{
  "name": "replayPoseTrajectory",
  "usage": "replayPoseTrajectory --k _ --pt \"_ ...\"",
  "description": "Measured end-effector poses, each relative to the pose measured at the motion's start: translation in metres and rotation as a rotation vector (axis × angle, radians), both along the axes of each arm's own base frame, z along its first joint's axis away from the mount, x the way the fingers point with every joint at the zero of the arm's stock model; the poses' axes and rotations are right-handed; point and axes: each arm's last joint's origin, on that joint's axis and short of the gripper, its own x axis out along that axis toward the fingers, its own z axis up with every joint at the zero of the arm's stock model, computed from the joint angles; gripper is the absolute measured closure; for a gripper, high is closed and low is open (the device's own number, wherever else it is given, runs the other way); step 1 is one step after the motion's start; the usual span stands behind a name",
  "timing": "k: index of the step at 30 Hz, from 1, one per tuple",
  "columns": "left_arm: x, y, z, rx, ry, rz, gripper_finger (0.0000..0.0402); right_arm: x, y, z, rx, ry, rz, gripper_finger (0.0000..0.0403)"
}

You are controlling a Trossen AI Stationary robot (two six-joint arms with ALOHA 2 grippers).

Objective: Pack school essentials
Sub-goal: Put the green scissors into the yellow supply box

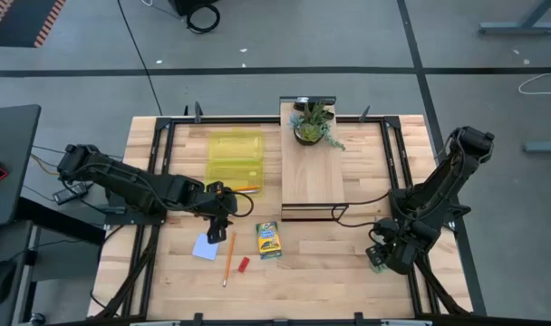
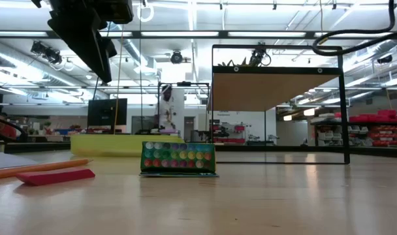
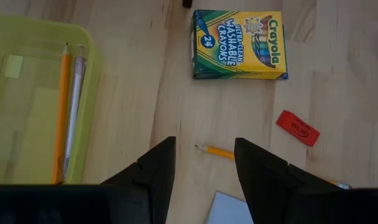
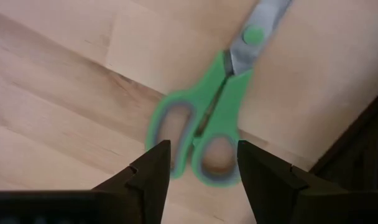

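My left gripper (image 1: pixel 219 220) (image 3: pixel 204 168) hovers open above the table, near an orange pencil (image 3: pixel 215 151) (image 1: pixel 228 258). The pale blue notepad (image 1: pixel 206 246), the small red piece (image 3: pixel 298 127) (image 1: pixel 243 264) and the crayon box (image 3: pixel 239 45) (image 1: pixel 269 240) lie flat around it. A yellow see-through box (image 1: pixel 235 158) (image 3: pixel 33 99) holds a second orange pencil (image 3: pixel 61 106) and a pale pen. My right gripper (image 1: pixel 381 256) (image 4: pixel 201 171) is open over the green-handled scissors (image 4: pixel 204 130), which lie flat on the table; its fingers stand on either side of the handle loops.
A light wooden board (image 1: pixel 314 172) with a potted plant (image 1: pixel 312 125) stands in the middle of the table's far half, between the arms. Black frame rails (image 1: pixel 158 172) run along the table's left and right sides. Bare wood lies between the crayon box and my right gripper.
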Motion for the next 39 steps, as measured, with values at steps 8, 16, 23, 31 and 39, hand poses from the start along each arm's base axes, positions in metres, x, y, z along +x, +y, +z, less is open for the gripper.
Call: replayPoseTrajectory --k 8,16,23,31,39 --pt "0.000 0.001 0.000 0.013 -0.002 0.009 0.0230 0.008 0.012 -0.005 0.063 -0.043 -0.013 0.0229" --pt "0.000 0.001 0.000 0.006 -0.001 0.023 0.0230 0.012 0.021 -0.017 0.040 0.009 -0.022 0.0245" --pt "-0.002 0.001 -0.001 0.020 0.024 0.010 0.0230 0.012 0.020 -0.018 0.011 0.035 -0.018 0.0257" --pt "-0.004 0.002 -0.002 0.024 0.042 0.010 0.0230 0.014 0.025 -0.029 0.015 0.089 -0.017 0.0263" --pt "-0.004 0.002 -0.003 0.028 0.053 0.009 0.0230 0.016 0.028 -0.040 -0.034 0.111 -0.007 0.0263"
